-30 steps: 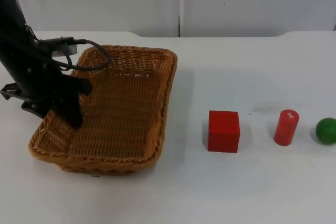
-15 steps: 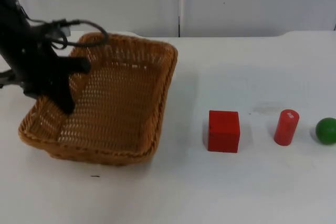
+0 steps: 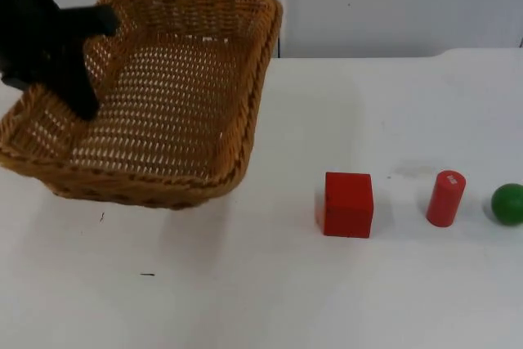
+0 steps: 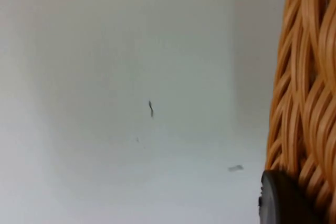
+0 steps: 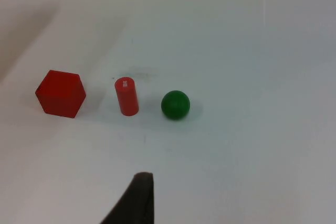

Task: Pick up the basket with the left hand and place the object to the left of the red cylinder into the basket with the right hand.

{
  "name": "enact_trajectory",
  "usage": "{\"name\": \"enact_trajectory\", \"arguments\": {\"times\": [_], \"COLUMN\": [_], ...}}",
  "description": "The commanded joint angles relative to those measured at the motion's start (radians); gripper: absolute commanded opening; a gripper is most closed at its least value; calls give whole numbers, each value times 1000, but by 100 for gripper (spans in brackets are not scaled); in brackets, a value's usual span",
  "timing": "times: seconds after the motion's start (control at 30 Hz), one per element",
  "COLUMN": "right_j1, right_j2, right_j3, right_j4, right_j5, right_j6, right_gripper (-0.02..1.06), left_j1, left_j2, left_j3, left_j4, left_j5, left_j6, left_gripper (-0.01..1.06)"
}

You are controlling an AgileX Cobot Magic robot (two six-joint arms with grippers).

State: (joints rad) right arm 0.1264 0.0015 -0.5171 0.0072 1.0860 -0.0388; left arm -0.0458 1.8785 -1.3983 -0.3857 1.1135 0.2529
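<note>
A woven wicker basket [image 3: 249, 96] hangs tilted above the table's left side. My left gripper [image 3: 75, 97] is shut on its left rim, one black finger reaching inside. In the left wrist view the basket's weave [image 4: 304, 77] stands beside a black fingertip [image 4: 283, 198]. A red cube [image 3: 348, 204] rests on the table just left of the upright red cylinder [image 3: 445, 198], and a green ball [image 3: 507, 203] lies to the right of the cylinder. The right wrist view has the cube [image 5: 61, 93], cylinder [image 5: 126, 96] and ball [image 5: 175, 104] in a row, well ahead of my right gripper [image 5: 137, 200], which waits.
The white table [image 3: 245, 300] ends at a grey partition wall [image 3: 392, 6] behind. Small dark marks [image 3: 145, 274] dot the table below the basket. Bare table lies between the basket and the cube.
My left arm has lifted the basket off the table, up and to the left. The cube, cylinder and ball have not moved.
</note>
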Motion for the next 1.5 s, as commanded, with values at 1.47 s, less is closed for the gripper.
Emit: {"name": "enact_trajectory", "arguments": {"times": [1.47], "right_j1": [1], "right_j2": [145], "right_j3": [-54], "right_j4": [-1], "right_j5": [-151], "right_j6": [0], "right_gripper": [104], "left_j1": [-2], "left_j2": [-283], "left_j3": [40], "left_j4": [-76], "left_j5": [108], "left_j6": [-73], "left_gripper": [0]}}
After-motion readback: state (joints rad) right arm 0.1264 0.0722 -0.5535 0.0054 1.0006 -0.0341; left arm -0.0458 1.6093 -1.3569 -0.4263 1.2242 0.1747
